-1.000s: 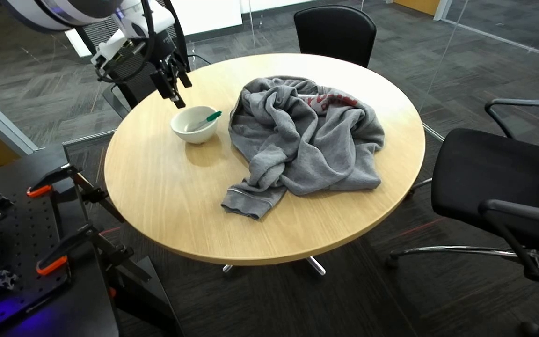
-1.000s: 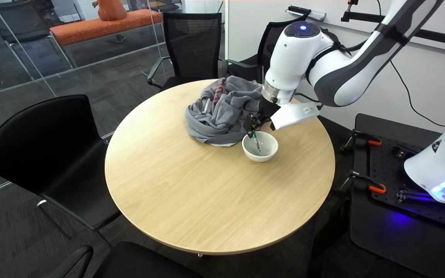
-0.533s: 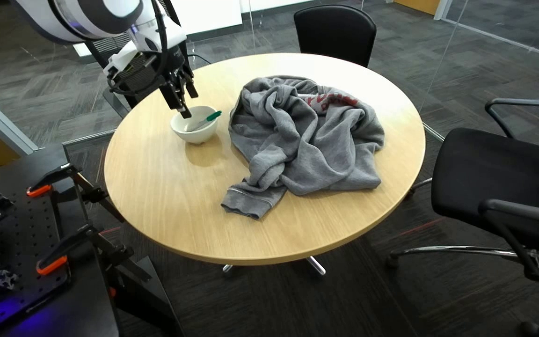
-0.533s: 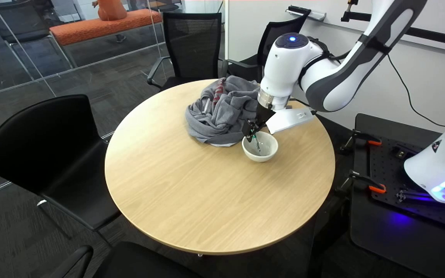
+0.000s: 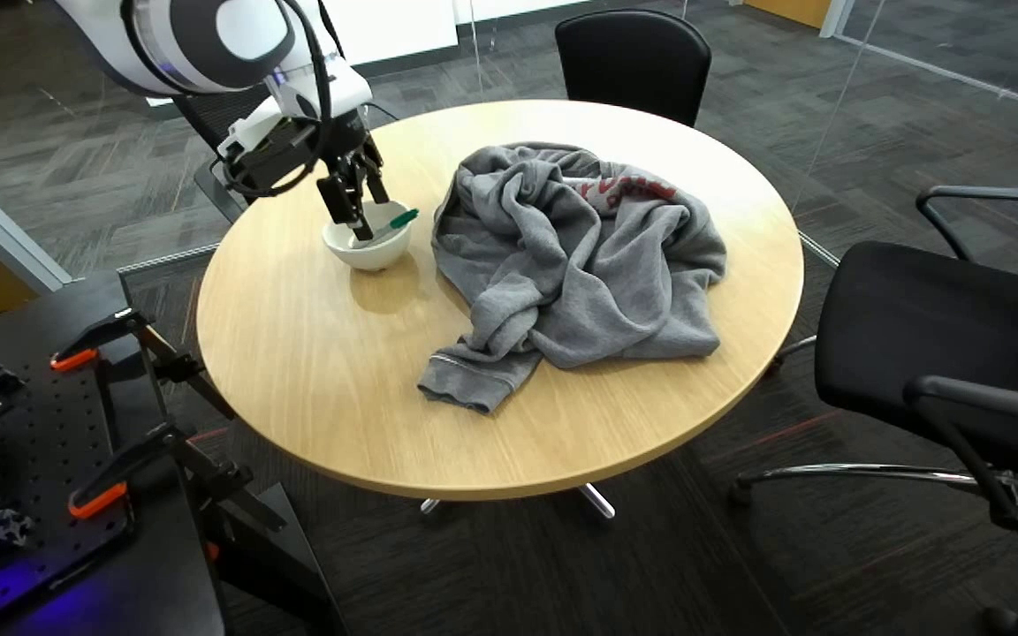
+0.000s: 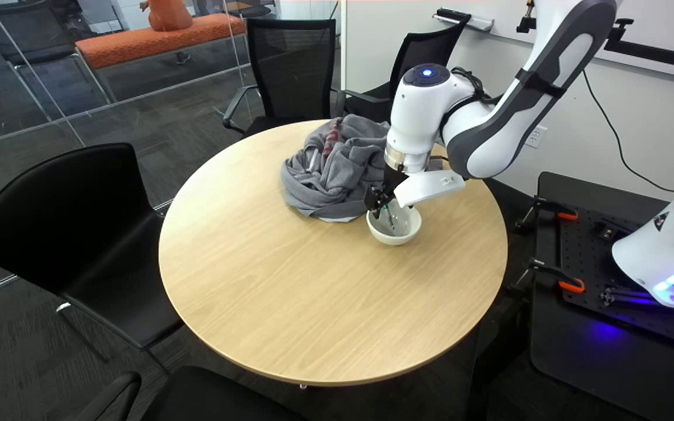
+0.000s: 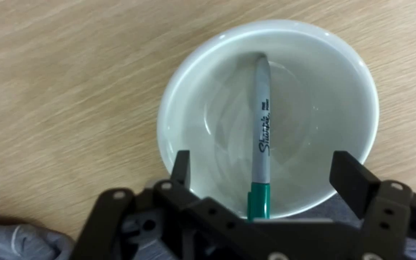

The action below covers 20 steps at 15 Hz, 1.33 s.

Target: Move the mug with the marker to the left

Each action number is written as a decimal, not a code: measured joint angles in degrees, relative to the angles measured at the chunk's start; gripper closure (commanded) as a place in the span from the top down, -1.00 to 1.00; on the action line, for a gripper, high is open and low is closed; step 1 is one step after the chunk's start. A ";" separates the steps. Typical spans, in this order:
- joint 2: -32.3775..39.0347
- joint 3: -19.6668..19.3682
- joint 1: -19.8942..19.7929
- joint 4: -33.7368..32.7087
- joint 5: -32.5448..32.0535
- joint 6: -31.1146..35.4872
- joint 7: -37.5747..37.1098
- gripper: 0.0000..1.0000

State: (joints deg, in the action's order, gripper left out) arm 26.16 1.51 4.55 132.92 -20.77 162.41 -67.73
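On the round wooden counter [image 5: 323,371] sits a small white mug [image 7: 323,115], wide like a bowl. It is near a big grey sweater [image 5: 580,274] with red letters [image 5: 641,187], lying in a heap. A marker [image 7: 262,119] leans inside the mug. It has a green cap [image 7: 260,198], which sticks out past the edge [image 7: 284,27] on the sweater's side. Over the counter bends a white robot arm [image 6: 416,126], and its black fingers [image 7: 352,184] are right by the mug. They are wide apart and hold nothing. Seen from the wrist, one is on each side of the marker. Whether they touch the mug, I cannot tell. In both exterior views, black chairs [image 5: 633,66] stand around the counter.
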 measured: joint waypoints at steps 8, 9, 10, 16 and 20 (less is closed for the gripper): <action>3.09 -6.67 8.76 -1.87 6.66 0.00 1.33 -0.38; 3.27 -7.20 9.39 -1.95 6.80 0.00 1.33 -0.52; 3.36 -7.71 9.98 -1.99 6.81 0.00 1.33 -0.69; 3.21 -13.07 15.94 -1.99 6.35 0.01 1.03 -0.93; 1.75 -17.96 21.62 -1.37 3.53 0.01 -0.48 -0.93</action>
State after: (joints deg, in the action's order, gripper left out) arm 27.91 -16.45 26.17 131.54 -17.25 162.42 -68.20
